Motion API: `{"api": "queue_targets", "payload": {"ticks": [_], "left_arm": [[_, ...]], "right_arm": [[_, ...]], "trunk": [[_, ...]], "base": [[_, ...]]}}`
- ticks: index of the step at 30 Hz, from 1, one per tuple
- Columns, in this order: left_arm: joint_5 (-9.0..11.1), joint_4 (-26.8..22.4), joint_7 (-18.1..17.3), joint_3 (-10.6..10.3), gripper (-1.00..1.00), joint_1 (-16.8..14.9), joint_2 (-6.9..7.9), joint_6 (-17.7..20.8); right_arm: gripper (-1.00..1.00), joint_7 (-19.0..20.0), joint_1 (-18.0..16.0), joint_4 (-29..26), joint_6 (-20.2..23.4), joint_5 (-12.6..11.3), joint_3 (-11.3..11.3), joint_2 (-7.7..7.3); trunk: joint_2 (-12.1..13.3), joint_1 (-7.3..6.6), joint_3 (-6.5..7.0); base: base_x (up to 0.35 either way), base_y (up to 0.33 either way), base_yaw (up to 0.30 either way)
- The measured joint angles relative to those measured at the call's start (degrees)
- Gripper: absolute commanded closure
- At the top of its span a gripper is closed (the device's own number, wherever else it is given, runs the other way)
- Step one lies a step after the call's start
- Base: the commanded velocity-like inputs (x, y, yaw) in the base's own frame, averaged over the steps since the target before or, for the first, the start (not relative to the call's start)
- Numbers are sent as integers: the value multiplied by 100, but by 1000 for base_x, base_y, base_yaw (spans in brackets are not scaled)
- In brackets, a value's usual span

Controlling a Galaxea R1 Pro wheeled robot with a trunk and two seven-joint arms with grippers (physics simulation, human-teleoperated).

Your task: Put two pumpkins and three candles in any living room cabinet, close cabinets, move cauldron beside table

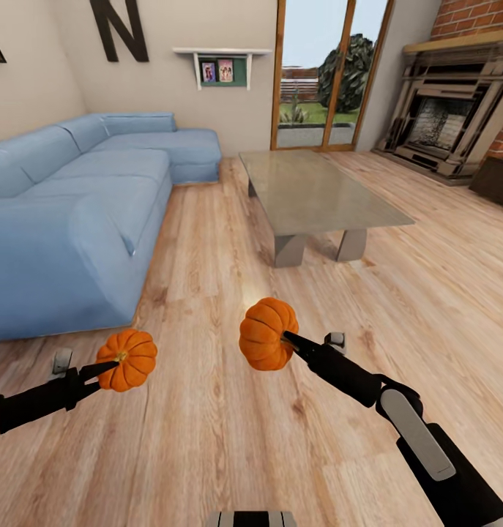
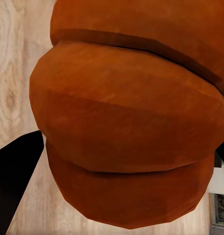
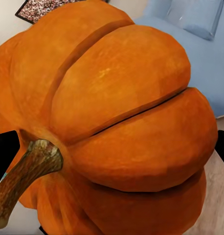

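Above the wooden floor we carry both pumpkins, left claw clamped on one, right claw on the other; each looks light, rigid and ribbed, best pinched across its middle

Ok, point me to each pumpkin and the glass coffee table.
Left gripper's pumpkin (image 1: 130, 360): head view, on its ribbed orange side.
Right gripper's pumpkin (image 1: 266, 334): head view, on its orange side.
Glass coffee table (image 1: 317, 192): head view, on a bare part of its top.
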Motion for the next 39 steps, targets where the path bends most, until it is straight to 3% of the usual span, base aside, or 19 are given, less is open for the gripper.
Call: {"api": "queue_targets", "payload": {"ticks": [15, 29, 39], "left_arm": [[-1, 0, 0, -1, 100, 0, -9, 0], [-11, -35, 1, 0, 100, 0, -6, -2], [-1, -104, 0, 0, 100, 0, -1, 0]], "right_arm": [[100, 8, 0, 75, -1, 1, 0, 11], [100, 14, 0, 82, -11, 12, 0, 11], [100, 34, 0, 81, -8, -2, 0, 11]], "trunk": [[20, -39, 191], [20, -38, 59], [33, -65, 194]], "base": [[0, 0, 0], [0, 0, 0], [0, 0, 0]]}}
